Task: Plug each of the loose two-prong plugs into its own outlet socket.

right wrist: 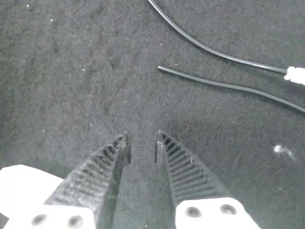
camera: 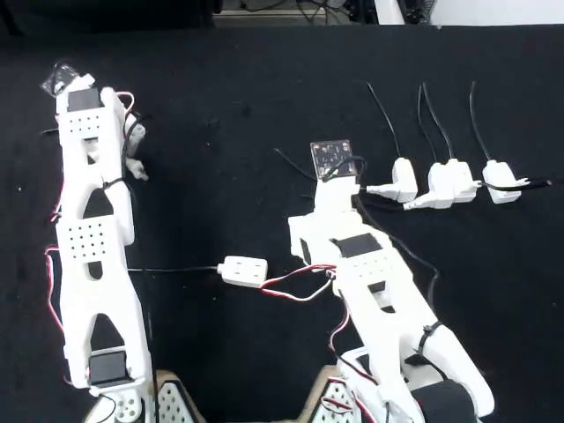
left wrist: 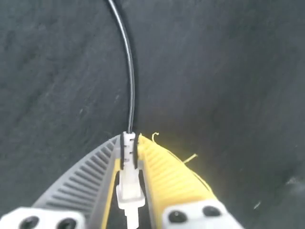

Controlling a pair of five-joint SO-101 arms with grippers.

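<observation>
Closest to the arm bases, a white outlet block (camera: pixel 242 270) lies on the black worktop (camera: pixel 220 115) between the two arms. Its long axis runs across the worktop with a slight tilt, and a dark cord (camera: pixel 176 269) leaves its end toward the left arm. Farther out, the right claw (right wrist: pixel 141 143) hangs just above the cloth with its fingers a little apart and nothing between them; black cords (right wrist: pixel 214 84) cross the cloth beyond its tips. In the high view a row of three white corded pieces (camera: pixel 451 181) sits just beside that arm's end, to its right; whether they are plugs or sockets is too small to tell. Farthest out, on the left side, the left claw (left wrist: pixel 129 139) is clenched on a small white plug (left wrist: pixel 128 186). The plug lies lengthwise between the grey and yellow fingers (left wrist: pixel 162 167), its black cable (left wrist: pixel 131 71) trailing out past the tips. The step in hand looks like carrying this plug to a socket: the outlet block lies back toward the bases and inward from the left claw, so the plug's axis will probably need turning to face it
</observation>
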